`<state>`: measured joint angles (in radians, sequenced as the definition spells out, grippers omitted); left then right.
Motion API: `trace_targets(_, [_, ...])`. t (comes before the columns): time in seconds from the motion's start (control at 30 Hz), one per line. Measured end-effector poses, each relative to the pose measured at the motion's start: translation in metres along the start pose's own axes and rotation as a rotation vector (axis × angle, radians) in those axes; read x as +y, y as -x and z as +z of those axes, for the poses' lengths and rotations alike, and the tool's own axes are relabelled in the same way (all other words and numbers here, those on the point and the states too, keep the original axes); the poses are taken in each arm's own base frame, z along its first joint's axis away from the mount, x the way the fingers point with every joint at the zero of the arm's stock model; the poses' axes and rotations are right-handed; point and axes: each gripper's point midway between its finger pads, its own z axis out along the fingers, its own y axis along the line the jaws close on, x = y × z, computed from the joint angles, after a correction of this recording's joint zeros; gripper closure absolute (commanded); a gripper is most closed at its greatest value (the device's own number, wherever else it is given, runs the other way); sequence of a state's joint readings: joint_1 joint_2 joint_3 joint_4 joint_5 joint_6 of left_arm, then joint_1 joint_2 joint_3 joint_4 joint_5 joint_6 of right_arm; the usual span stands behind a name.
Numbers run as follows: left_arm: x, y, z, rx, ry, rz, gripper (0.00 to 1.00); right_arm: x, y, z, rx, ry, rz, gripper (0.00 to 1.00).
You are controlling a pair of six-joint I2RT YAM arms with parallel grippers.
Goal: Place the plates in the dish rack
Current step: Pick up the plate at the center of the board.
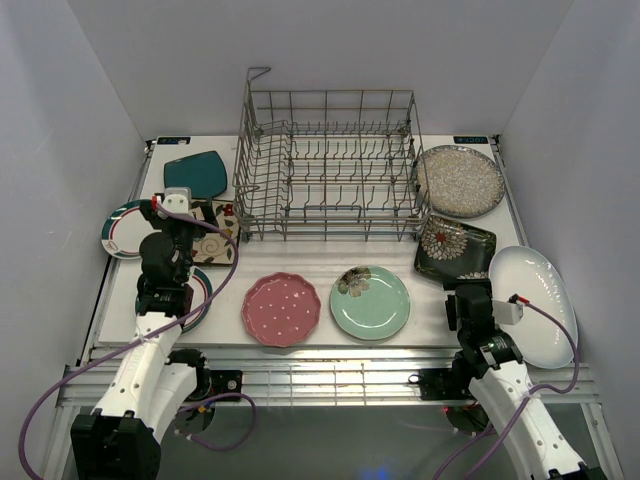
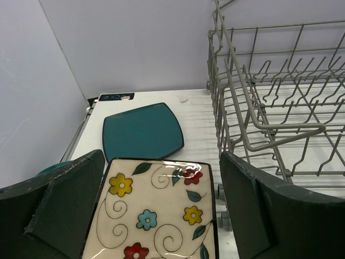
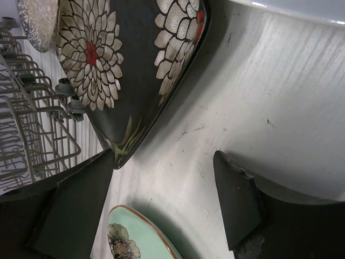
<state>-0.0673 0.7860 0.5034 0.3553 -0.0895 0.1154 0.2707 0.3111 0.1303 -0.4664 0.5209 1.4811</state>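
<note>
White tabletop (image 1: 320, 262) carries nine plates (image 1: 281, 309) and one dish rack (image 1: 330, 170); left claw (image 2: 161, 183) and right claw (image 3: 161, 178) both gape, released.

Left fingers (image 2: 59, 210) and right fingers (image 3: 240, 202) both stand spread wide, left wrist held high, right wrist low.

We find the dish rack (image 1: 330, 165) at the back middle of the surface (image 1: 320, 262); plates (image 1: 282, 309) lie before it and on both sides.
</note>
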Motion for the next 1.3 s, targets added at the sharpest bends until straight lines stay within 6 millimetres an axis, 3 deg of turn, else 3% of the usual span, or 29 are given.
trace_targets(0.53, [0.0, 0.001, 0.001, -0.007, 0.001, -0.001, 0.02, 0.002, 0.004, 0.016, -0.058, -0.032, 0.046, 0.32])
trace_targets(1.3, [-0.001, -0.004, 0.003, 0.008, -0.001, 0.002, 0.02, 0.02, 0.002, 0.043, -0.073, 0.015, 0.115, 0.35])
